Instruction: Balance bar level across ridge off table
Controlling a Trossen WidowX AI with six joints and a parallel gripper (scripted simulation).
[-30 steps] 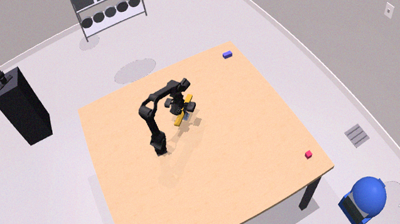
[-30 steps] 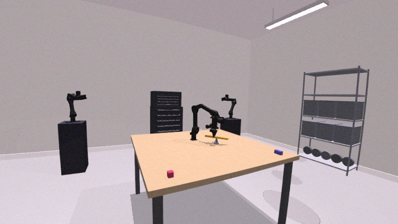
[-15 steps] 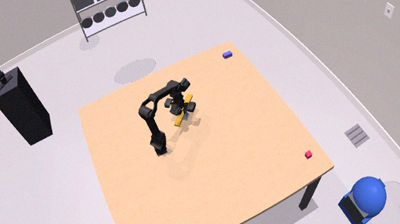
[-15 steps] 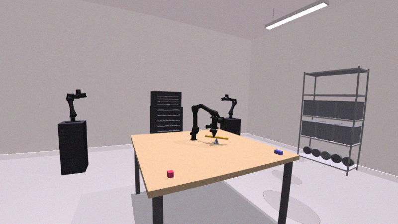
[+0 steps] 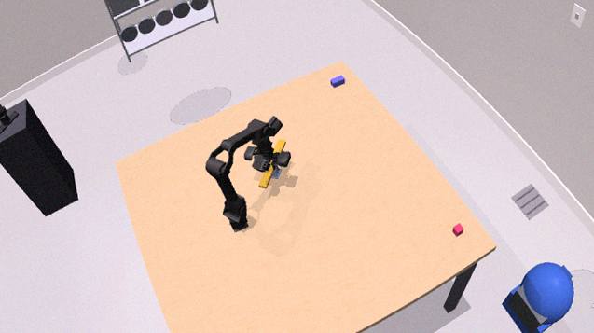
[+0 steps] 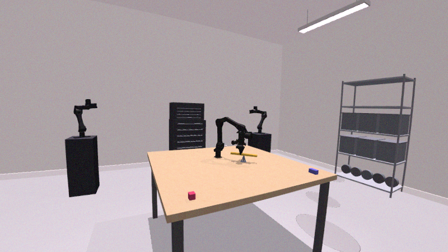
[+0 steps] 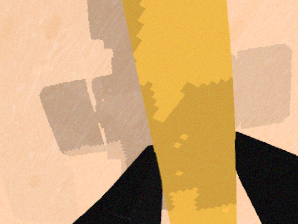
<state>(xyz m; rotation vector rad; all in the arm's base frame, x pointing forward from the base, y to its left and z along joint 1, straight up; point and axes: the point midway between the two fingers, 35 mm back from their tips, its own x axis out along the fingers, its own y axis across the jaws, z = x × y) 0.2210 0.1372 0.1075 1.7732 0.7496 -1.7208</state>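
Observation:
The yellow bar (image 5: pixel 265 178) (image 6: pixel 251 155) (image 7: pixel 190 40) is held off the table, close to level, its right end looking slightly lower in the exterior view. My gripper (image 6: pixel 241 153) (image 7: pixel 193 147) points down and is shut on the bar, one black finger on each side of it in the wrist view. The small blue-grey ridge (image 5: pixel 277 172) (image 6: pixel 243 159) stands on the table under the bar, a little to the right of the fingers in the exterior view. The bar is right at its top; I cannot tell whether they touch. The bar hides the ridge in the wrist view.
A blue block (image 5: pixel 337 81) (image 6: pixel 313 171) lies near one table corner. A red cube (image 5: pixel 457 229) (image 6: pixel 191 195) sits near another corner. Both are far from the arm. The wooden table (image 5: pixel 235 301) (image 6: pixel 219 185) carries the arm's base.

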